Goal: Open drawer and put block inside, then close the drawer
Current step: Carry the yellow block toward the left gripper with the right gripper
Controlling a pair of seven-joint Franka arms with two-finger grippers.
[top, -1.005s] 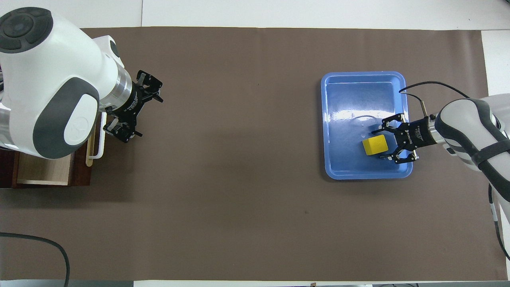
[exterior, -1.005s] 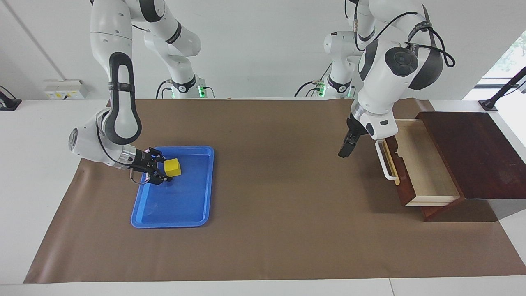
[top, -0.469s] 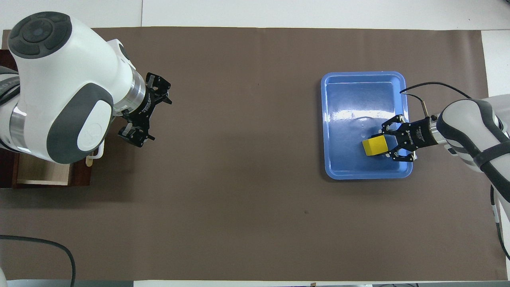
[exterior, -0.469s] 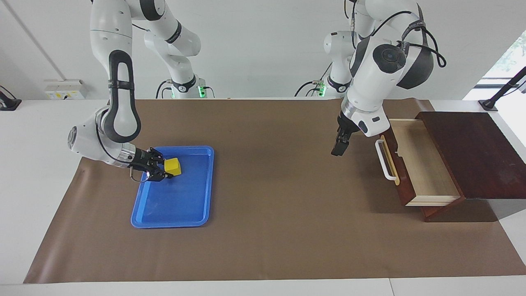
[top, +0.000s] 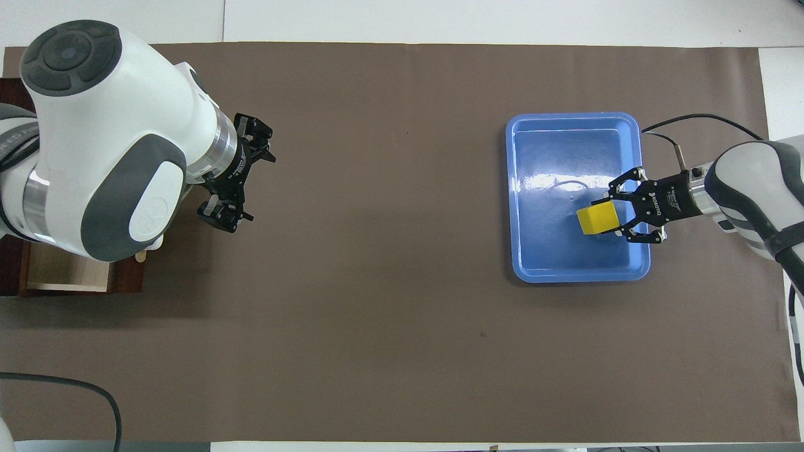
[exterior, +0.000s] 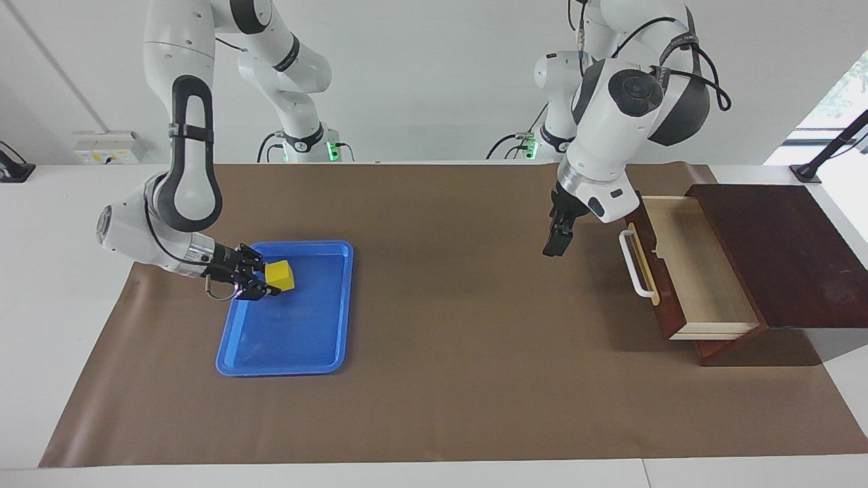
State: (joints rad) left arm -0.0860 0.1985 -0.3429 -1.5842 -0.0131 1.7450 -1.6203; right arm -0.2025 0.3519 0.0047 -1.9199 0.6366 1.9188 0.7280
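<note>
Ana: Facing view first: the right claw [exterior: 266, 278] is clamped on the yellow block [exterior: 280, 275], low over the blue tray [exterior: 285, 352], at the right arm's end of the bench [exterior: 434, 407].

Ben: From overhead the right claw [top: 619, 217] has a finger on each side of the block [top: 598, 220], and the cube sits over the tray [top: 575, 275] near its rim on the side toward that arm.

Ana: Is it touching the tray floor?

Ben: Can't tell from either angle. It's over the half of the tray nearer the robots.

Ana: Over to the left arm's end. The dark wooden drawer [exterior: 705, 271] is pulled out, pale inside showing, white bar handle [exterior: 634, 264] facing the middle of the bench.

Ben: The left claw [exterior: 555, 242] hangs over the brown mat [exterior: 475, 325], near the handle but not touching it. Overhead, its fingers [top: 217, 213] stand apart, nothing between them.

Ana: Block and drawer are well apart, at the two ends of the bench.
</note>
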